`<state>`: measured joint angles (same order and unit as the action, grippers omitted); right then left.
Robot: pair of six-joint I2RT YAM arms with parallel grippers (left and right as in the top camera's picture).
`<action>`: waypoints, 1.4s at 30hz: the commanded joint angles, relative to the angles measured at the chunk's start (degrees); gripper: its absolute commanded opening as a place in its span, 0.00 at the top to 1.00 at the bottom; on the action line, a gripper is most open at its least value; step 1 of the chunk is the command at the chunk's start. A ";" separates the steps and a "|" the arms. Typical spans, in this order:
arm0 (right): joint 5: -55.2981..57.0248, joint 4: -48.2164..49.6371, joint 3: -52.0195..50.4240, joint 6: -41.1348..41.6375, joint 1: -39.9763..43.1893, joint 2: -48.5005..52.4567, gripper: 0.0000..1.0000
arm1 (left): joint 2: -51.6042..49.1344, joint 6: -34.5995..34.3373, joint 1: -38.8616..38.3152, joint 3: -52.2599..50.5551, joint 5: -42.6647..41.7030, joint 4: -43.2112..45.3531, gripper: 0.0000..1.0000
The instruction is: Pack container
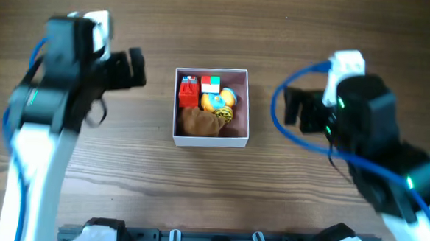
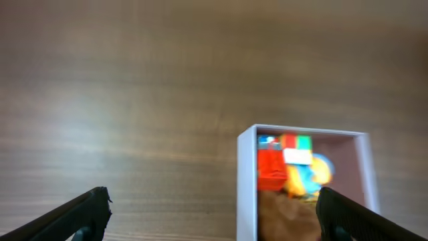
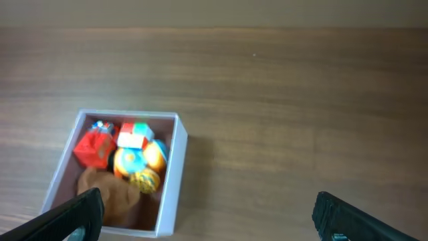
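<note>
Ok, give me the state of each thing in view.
Container, open, upright, partly filled.
Red block, in container.
Cube, in container.
Balls, in container.
Brown plush, in container.
Left gripper, jaws open, empty.
Right gripper, jaws open, empty.

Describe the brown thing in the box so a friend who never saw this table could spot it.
In the middle of the wooden table sits a white square box with a pink inside. The brown toy lies against its wall at the bottom of the overhead view, beside the red block and the round yellow-and-blue toy. It alone is dull and lumpy; its neighbours are brightly coloured.
</note>
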<state>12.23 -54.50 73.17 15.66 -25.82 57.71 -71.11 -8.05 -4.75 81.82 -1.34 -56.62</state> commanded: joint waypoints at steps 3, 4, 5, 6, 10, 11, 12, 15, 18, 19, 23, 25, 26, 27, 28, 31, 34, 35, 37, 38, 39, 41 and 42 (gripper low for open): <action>5.81 0.55 -16.94 7.58 -2.99 -18.03 0.00 | 21.62 -3.34 0.37 -14.99 0.35 2.14 0.00; 5.79 0.37 -19.21 8.52 -3.28 -20.96 0.00 | 24.74 -4.39 0.37 -17.18 0.37 2.23 0.00; 5.33 -0.07 -22.18 9.68 -3.43 -24.76 0.00 | 29.79 -5.40 0.37 -20.15 0.35 2.21 0.00; 5.25 -0.74 -24.02 10.14 -3.43 -27.15 0.00 | 33.79 -6.19 0.37 -22.43 0.37 2.25 0.00; 6.29 0.81 -27.65 10.62 -3.48 -33.70 0.00 | 46.29 -7.91 0.37 -28.09 0.79 2.01 0.00; 6.45 1.51 -27.65 10.25 -3.48 -33.73 0.00 | 47.34 -7.85 0.37 -28.22 0.79 1.99 0.00; 6.45 2.21 -27.65 9.88 -3.48 -33.57 0.00 | 47.76 -7.87 0.37 -28.22 0.79 1.99 0.00; 6.40 2.54 -27.65 9.88 -3.48 -33.46 0.00 | 48.09 -7.85 0.37 -28.22 0.79 1.97 0.00; 6.38 2.51 -27.65 9.92 -3.48 -33.46 0.00 | 48.09 -7.85 0.37 -28.22 0.79 1.97 0.00; 6.38 2.54 -27.65 9.94 -3.48 -33.46 0.00 | 48.09 -7.87 0.37 -28.22 0.79 1.95 0.00; 6.38 2.54 -27.65 9.94 -3.48 -33.46 0.00 | 48.09 -7.85 0.37 -28.22 0.79 1.95 0.00; 6.38 2.54 -27.65 9.94 -3.48 -33.46 0.00 | 48.09 -7.85 0.37 -28.22 0.79 1.95 0.00; 6.38 2.54 -27.65 9.94 -3.48 -33.46 0.00 | 48.09 -7.85 0.37 -28.22 0.79 1.95 0.00; 6.38 2.54 -27.65 9.94 -3.48 -33.46 0.00 | 48.09 -7.87 0.37 -28.22 0.79 1.95 0.00; 6.38 2.49 -27.65 9.92 -3.48 -33.46 0.00 | 48.09 -7.87 0.37 -28.22 0.79 1.95 0.00; 7.63 2.25 -27.91 8.28 -2.95 -33.55 0.00 | 48.09 -7.85 0.37 -28.22 0.79 1.95 0.00; 2.43 10.58 -32.57 0.55 3.93 -36.61 0.00 | 48.09 -7.85 0.37 -28.22 0.79 1.95 0.00; -0.33 15.28 -35.28 -2.38 5.68 -38.14 0.00 | 48.09 -7.87 0.37 -28.22 0.79 1.95 0.00; -7.41 25.92 -42.56 -5.18 10.75 -42.95 0.00 | 48.09 -7.87 0.37 -28.22 0.79 1.95 0.00; -9.16 29.42 -44.92 -5.20 12.55 -44.81 0.00 | 48.09 -7.85 0.37 -28.22 0.79 1.95 0.00; -10.03 32.96 -47.32 -5.20 14.32 -46.88 0.00 | 48.09 -7.87 0.37 -28.22 0.79 1.95 0.00; -10.67 39.15 -51.65 -5.25 17.31 -51.76 0.00 | 48.09 -7.85 0.37 -28.22 0.79 1.95 0.00; -10.67 41.83 -53.13 -5.66 18.16 -53.66 0.00 | 48.09 -7.85 0.37 -28.22 0.79 1.95 0.00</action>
<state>5.74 -17.89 24.10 12.62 -10.50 9.78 -23.29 -15.40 -4.75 54.19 -1.13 -54.83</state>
